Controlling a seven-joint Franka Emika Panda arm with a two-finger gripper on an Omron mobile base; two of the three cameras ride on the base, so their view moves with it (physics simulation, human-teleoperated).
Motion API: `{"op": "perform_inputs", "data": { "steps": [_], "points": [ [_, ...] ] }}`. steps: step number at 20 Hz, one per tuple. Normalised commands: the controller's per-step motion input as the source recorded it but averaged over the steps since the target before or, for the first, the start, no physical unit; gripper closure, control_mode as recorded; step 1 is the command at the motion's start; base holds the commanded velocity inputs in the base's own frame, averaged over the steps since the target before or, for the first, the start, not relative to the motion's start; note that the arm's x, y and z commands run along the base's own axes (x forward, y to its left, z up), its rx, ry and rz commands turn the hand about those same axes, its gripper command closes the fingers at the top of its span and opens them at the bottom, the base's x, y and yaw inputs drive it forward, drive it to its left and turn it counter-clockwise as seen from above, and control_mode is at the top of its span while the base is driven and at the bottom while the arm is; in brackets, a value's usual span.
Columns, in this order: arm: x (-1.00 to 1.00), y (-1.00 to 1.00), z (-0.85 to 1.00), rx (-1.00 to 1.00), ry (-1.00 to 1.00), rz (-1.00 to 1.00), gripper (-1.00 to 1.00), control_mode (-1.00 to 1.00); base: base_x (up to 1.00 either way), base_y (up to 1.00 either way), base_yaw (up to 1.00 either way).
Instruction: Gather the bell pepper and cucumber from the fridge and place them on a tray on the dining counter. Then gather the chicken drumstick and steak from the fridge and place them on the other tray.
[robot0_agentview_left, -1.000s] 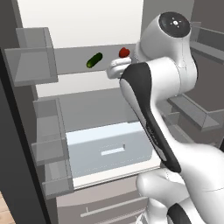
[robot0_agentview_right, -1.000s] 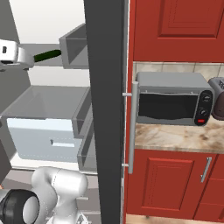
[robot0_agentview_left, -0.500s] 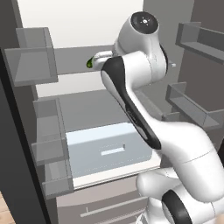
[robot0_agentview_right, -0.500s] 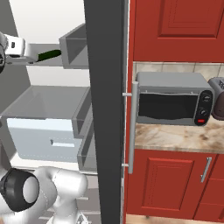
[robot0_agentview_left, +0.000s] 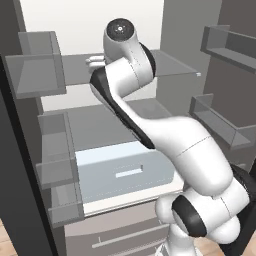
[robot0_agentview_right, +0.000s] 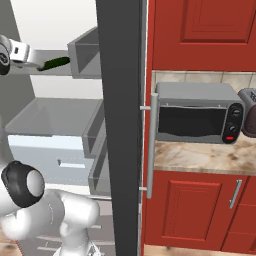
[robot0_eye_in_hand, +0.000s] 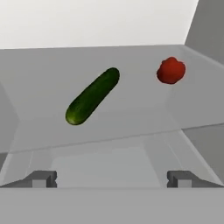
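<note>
Here, the gripper (robot0_eye_in_hand: 112, 178) is held with fingers spread wide and nothing between them before the fridge (robot0_agentview_left: 125, 30) shelf, where the cucumber (robot0_eye_in_hand: 92, 96) and bell pepper (robot0_eye_in_hand: 170, 70) are seen well apart.

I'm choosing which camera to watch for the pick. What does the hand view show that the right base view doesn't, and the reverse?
Hand view alone: the red bell pepper on the fridge shelf, and the open tool short of both vegetables. Right base view alone: the microwave, red cabinets and pale drawer. Both: the cucumber lying on that shelf.
</note>
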Motion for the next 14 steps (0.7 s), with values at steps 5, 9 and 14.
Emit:
{"op": "perform_inputs", "data": {
  "steps": [5, 9, 14],
  "points": [
    [0.66, 0.11, -0.02, 0.00, 0.03, -0.11, -1.00, -1.00, 0.00, 0.00, 0.00],
    [0.48, 0.10, 0.00, 0.04, 0.06, -0.07, -1.00, -1.00, 0.00, 0.00, 0.00],
    [0.39, 0.12, 0.00, 0.04, 0.09, -0.05, -1.00, -1.00, 0.00, 0.00, 0.00]
  ]
}}
